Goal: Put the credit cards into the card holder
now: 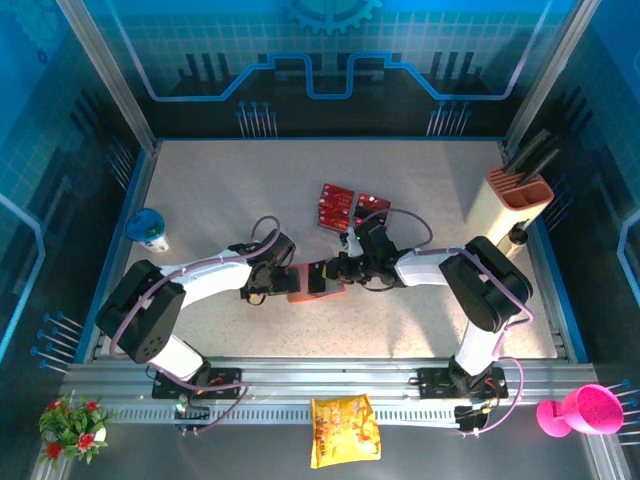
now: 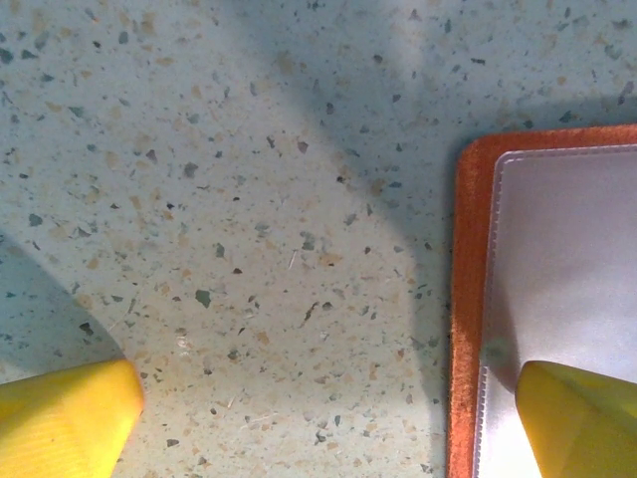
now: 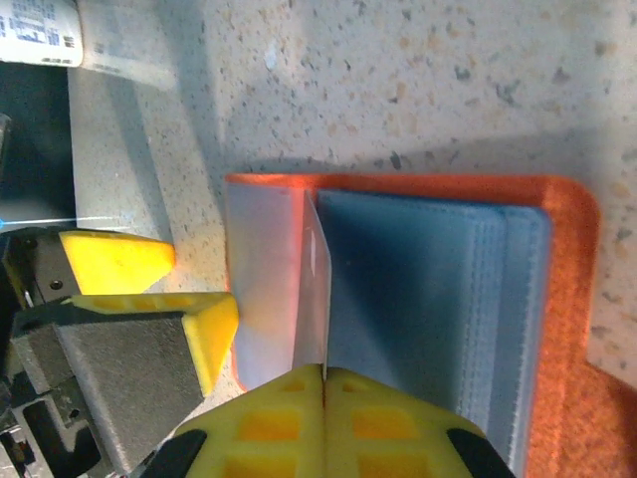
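Note:
The card holder (image 1: 299, 284) lies open at the table's centre, an orange wallet (image 3: 569, 299) with grey-blue pockets (image 3: 418, 299). My right gripper (image 1: 336, 272) (image 3: 323, 383) is shut on a thin pale flap (image 3: 317, 289) of the wallet, holding it up on edge. From the left, my left gripper (image 1: 284, 284) (image 2: 328, 423) is open; one yellow finger (image 2: 582, 418) rests on the wallet's clear pocket (image 2: 567, 259), the other (image 2: 70, 423) over bare table. Its fingers (image 3: 124, 261) also appear beside the wallet's edge. Red credit cards (image 1: 338, 206) lie just behind the wallet, apart from both grippers.
A white and blue bottle (image 1: 148, 228) stands at the left, and a beige block with an orange top (image 1: 515, 200) at the back right. In front of the table lie a yellow snack bag (image 1: 344, 430), a pink cup (image 1: 585, 410) and flowers (image 1: 72, 425).

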Controlling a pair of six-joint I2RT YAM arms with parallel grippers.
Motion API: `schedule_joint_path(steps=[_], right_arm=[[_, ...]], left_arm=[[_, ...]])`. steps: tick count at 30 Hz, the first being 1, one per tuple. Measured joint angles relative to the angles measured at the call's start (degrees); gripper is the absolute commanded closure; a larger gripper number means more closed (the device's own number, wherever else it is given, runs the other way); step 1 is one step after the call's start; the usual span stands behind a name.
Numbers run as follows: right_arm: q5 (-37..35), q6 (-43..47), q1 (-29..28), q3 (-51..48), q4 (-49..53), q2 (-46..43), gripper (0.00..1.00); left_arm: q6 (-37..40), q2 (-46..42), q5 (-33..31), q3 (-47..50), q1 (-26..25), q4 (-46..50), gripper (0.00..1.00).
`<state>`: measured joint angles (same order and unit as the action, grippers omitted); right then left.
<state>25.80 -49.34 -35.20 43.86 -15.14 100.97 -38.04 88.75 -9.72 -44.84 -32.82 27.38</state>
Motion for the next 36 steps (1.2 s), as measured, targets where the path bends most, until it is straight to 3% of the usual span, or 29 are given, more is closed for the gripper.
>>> schedule_joint_path(steps=[25, 30, 36], right_arm=[[2.3, 4.6, -0.1, 8.7, 10.6, 5.1, 1.0], [2.7, 7.3, -0.1, 11.6, 15.5, 5.7, 0.68], [0.6, 11.2, 0.0, 13.7, 23.3, 4.0, 0.65]], left_arm=[[0.1, 0.5, -0.4, -0.1, 0.0, 0.0, 0.01], [0.3, 0.5, -0.4, -0.1, 0.0, 0.0, 0.01], [0.3, 0.5, -0.4, -0.1, 0.0, 0.0, 0.01]])
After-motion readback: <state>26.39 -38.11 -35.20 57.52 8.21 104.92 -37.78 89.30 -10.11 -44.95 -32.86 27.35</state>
